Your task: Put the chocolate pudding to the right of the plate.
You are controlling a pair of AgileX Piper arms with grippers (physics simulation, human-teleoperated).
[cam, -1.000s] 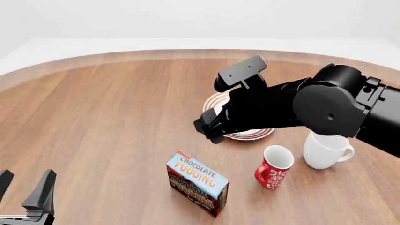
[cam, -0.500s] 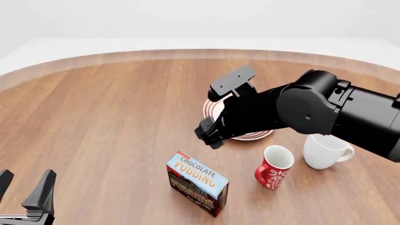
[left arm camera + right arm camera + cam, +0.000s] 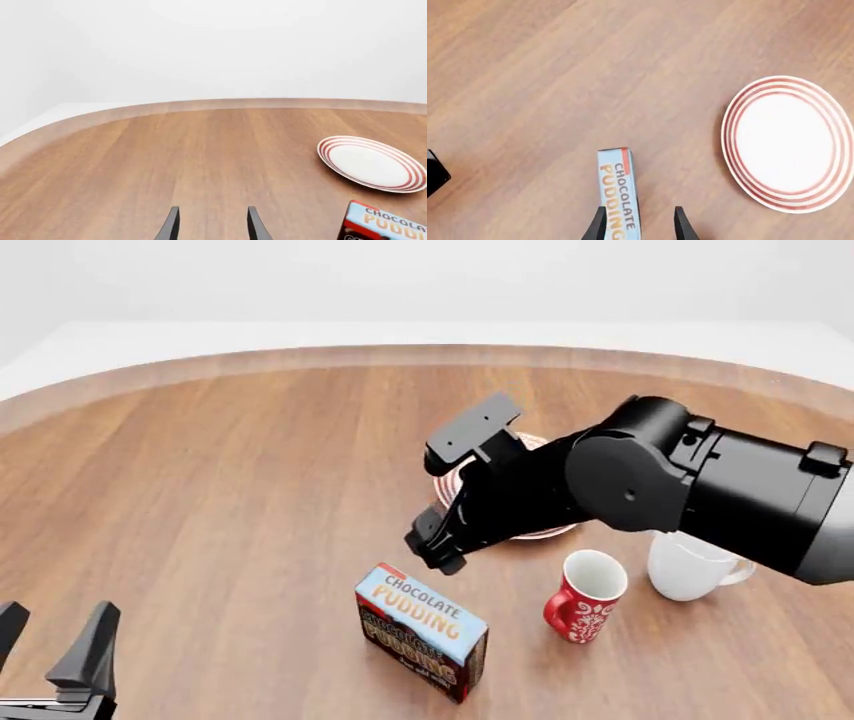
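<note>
At the far left of the front view, the left end effector (image 3: 54,645) is sitting low at the near edge of the desk (image 3: 214,490), its two fingers standing apart with nothing between them. It is well apart from everything else.

Moving right, the chocolate pudding (image 3: 420,631) is standing on its long edge near the front of the desk, blue lettered face tilted up, dark brown side facing the camera. It is lying in front of and slightly left of the plate (image 3: 541,531), not yet on the plate's right.

Above and just behind the box, the right end effector (image 3: 430,542) is hanging in the air, fingers parted and empty; in its wrist view the fingertips (image 3: 598,225) are framing the near end of the box's narrow top.

The box is looking like light, stiff cardboard, likely to tip or slide if nudged, and its printed faces may be a little slick. Closing across the two broad faces near the middle seems the safest hold.

Further right, the red patterned mug (image 3: 585,596) and then the white mug (image 3: 694,565) are occupying the space right of the plate.

Count: one pudding box, one plate, two mugs, two arms.
</note>
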